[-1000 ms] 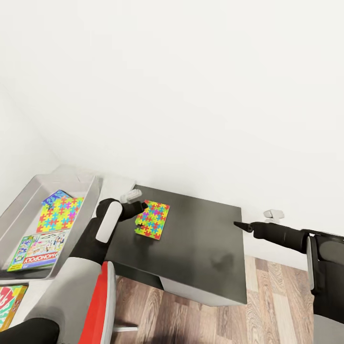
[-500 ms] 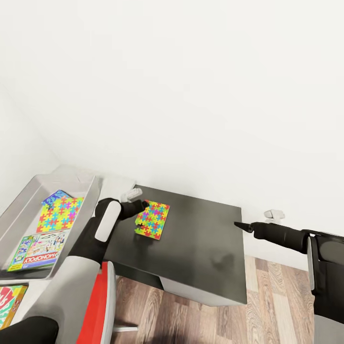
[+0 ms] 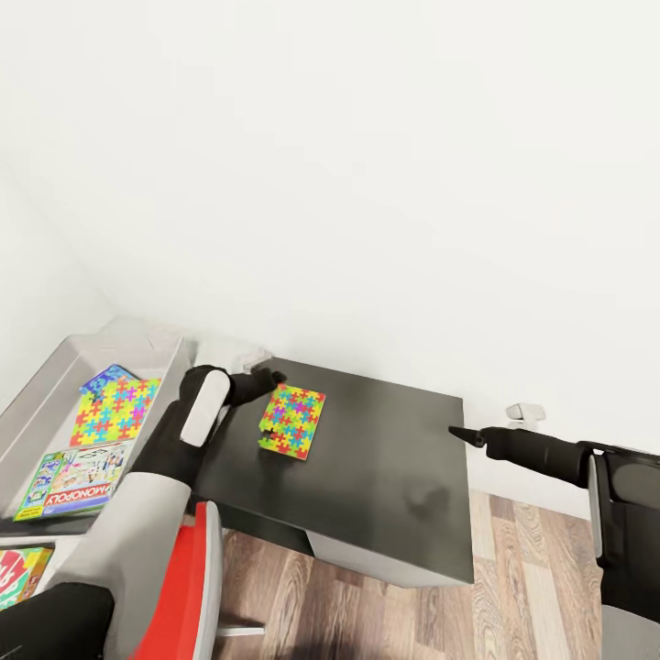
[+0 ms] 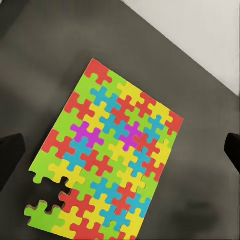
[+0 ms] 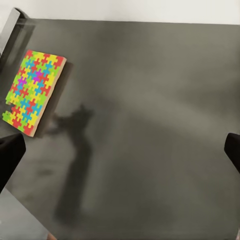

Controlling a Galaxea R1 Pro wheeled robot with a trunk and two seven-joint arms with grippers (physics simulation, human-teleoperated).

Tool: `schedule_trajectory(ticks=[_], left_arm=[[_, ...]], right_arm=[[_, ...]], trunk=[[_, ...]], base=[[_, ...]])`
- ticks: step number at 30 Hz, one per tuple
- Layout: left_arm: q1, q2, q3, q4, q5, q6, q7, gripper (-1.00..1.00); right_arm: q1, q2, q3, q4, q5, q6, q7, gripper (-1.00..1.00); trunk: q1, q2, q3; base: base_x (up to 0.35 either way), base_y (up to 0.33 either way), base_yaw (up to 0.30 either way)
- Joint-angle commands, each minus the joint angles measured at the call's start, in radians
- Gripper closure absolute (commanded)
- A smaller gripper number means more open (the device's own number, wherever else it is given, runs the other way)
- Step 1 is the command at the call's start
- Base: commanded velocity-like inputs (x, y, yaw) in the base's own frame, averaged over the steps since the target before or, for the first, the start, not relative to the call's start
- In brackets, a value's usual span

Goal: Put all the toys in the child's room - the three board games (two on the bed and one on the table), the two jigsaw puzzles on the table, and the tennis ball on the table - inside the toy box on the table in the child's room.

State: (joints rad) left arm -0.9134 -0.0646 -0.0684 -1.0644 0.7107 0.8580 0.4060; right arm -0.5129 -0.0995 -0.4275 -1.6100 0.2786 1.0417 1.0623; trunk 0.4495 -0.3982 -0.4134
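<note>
Left gripper (image 3: 266, 378) — jaws are seen wide apart in the left wrist view, a dark fingertip at each side edge of the frame, nothing held between them. It is poised above the near-wall end of the loose jigsaw puzzle (image 4: 107, 160), no contact evident.

Puzzle position: it lies flat on a dark tabletop (image 3: 385, 477), just beside the gripper on the side away from the toy box (image 3: 55, 385). One corner is notched where a piece is missing.

Step in hand, as judged: pick-up of this remaining puzzle for transfer to the box. The panel is thin and flat, so a top-down pinch is unlikely to find purchase. A better grip is expected if one finger is brought under an edge, or if the panel is slid toward the tabletop's edge first. The closing should be centred on a long side, away from the notch, to avoid tilt or slip.

Toy box: beside the dark tabletop at the left, already holding a second puzzle (image 3: 115, 411) and a Monopoly box (image 3: 75, 478).

Right gripper (image 3: 467, 434) — held over the far corner of the dark tabletop, well apart from the puzzle; fingertips are seen spread in the right wrist view, empty.
</note>
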Motion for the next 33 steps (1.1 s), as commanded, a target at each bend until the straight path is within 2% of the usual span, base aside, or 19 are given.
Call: schedule_trajectory(ticks=[1,5,12,22,33], left_arm=[[-0.001,0.000,-0.001,0.000,0.011,0.002,0.010,-1.00],[-0.046,0.017,-0.001,0.064,0.008,-0.001,-0.024,-1.00],[-0.082,0.032,-0.001,0.135,0.005,-0.016,-0.074,-1.00],[-0.098,0.039,-0.003,0.183,0.003,-0.034,-0.099,-1.00],[-0.101,0.040,-0.005,0.211,0.004,-0.051,-0.105,-1.00]], right_arm=[[-0.001,0.000,-0.001,-0.001,0.010,0.006,0.010,-1.00],[-0.003,0.000,-0.001,-0.001,0.010,0.006,0.010,-1.00],[-0.003,-0.002,-0.002,-0.001,0.010,0.006,0.010,-1.00],[-0.002,-0.001,-0.010,-0.002,0.010,0.006,0.011,-1.00],[-0.002,-0.002,-0.017,-0.002,0.010,0.006,0.011,-1.00]], trunk=[[0.001,-0.002,-0.002],[0.001,-0.002,-0.002],[0.001,-0.002,-0.002],[0.001,-0.002,-0.003],[0.001,-0.002,-0.015]], base=[[0.000,0.000,0.000],[0.000,0.000,0.000],[0.000,0.000,0.000],[0.000,0.000,0.000],[0.000,0.000,0.000]])
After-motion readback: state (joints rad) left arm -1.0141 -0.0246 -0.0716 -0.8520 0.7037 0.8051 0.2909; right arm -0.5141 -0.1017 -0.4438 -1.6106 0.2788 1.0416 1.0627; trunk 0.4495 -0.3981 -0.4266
